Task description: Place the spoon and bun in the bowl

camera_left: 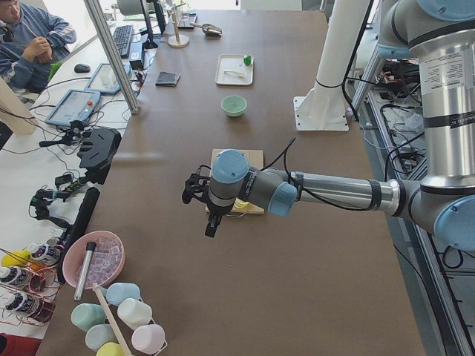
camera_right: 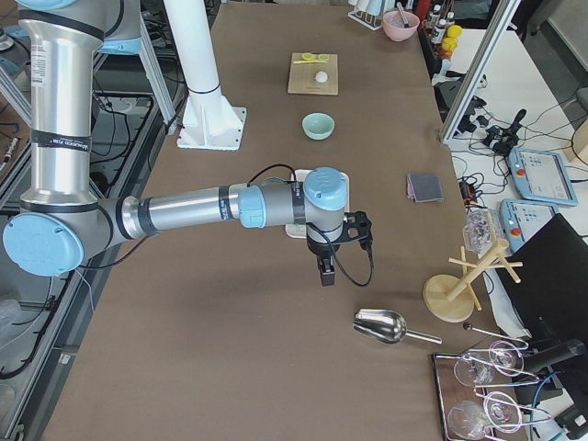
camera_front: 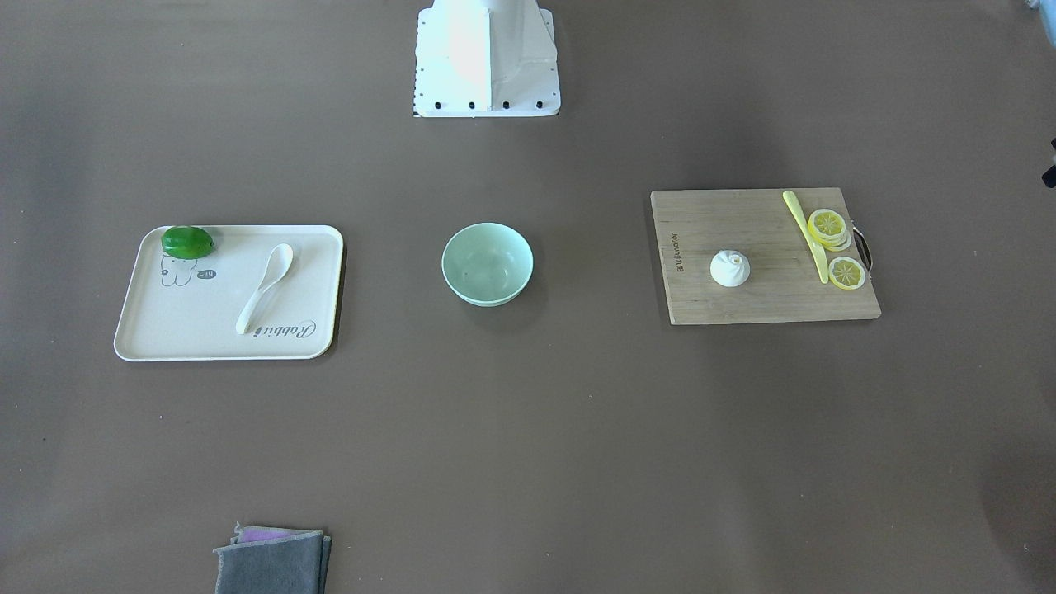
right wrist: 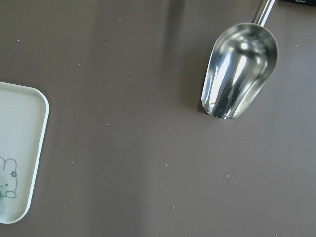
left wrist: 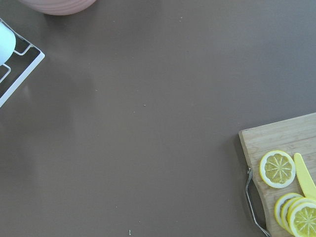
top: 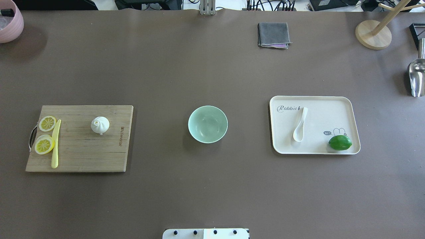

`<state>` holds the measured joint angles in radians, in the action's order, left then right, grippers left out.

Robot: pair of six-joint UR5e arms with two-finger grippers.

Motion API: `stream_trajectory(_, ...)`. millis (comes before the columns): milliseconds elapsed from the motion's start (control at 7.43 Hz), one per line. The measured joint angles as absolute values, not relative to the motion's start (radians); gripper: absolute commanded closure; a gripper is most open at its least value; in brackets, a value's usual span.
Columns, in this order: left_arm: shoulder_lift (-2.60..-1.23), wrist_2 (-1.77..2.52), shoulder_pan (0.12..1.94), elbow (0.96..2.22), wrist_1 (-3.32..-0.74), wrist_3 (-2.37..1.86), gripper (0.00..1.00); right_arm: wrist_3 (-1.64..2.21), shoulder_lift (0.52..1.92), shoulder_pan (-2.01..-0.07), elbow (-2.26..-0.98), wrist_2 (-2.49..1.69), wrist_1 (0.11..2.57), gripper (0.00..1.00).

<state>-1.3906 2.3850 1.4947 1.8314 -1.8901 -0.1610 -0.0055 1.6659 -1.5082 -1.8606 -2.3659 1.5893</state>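
Note:
The cream-white spoon (camera_front: pixel 264 287) lies on a cream tray (camera_front: pixel 165 330) on my right side. The white pleated bun (camera_front: pixel 730 269) sits on a wooden cutting board (camera_front: pixel 742 305) on my left side. The empty mint-green bowl (camera_front: pixel 487 264) stands between them, at the table's middle. My left gripper (camera_left: pixel 211 225) hangs above the table beyond the board's outer end. My right gripper (camera_right: pixel 325 274) hangs beyond the tray's outer end. Both show only in the side views, so I cannot tell whether they are open or shut.
A green lime (top: pixel 340 142) lies in the tray's corner. Lemon slices (top: pixel 44 145) and a pale-yellow knife (top: pixel 55 143) lie on the board. A grey cloth (top: pixel 273 35), a metal scoop (top: pixel 416 75), a wooden stand (top: pixel 373 34) and a pink bowl (top: pixel 10 23) sit along the table's edges.

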Motion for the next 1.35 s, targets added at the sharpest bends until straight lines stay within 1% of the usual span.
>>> stream_trajectory(269, -1.397, 2.396, 1.485, 1.830, -1.955, -0.288, 0.02, 0.228, 1.665, -1.415, -1.863, -2.402, 1.435, 0.00)
stream_trajectory(673, -1.399, 2.404, 1.459, 1.827, -1.984, -0.322, 0.02, 0.652, 1.648, -1.218, -1.862, -2.386, 1.227, 0.01)
stream_trajectory(1077, -1.397, 2.412, 1.434, 1.823, -1.989, -0.323, 0.02, 1.032, 1.556, -0.986, -1.864, -2.206, 1.152, 0.02)
stream_trajectory(1346, -1.401, 2.413, 1.432, 1.819, -1.989, -0.325, 0.02, 1.196, 1.500, -0.850, -1.850, -2.076, 1.142, 0.03)
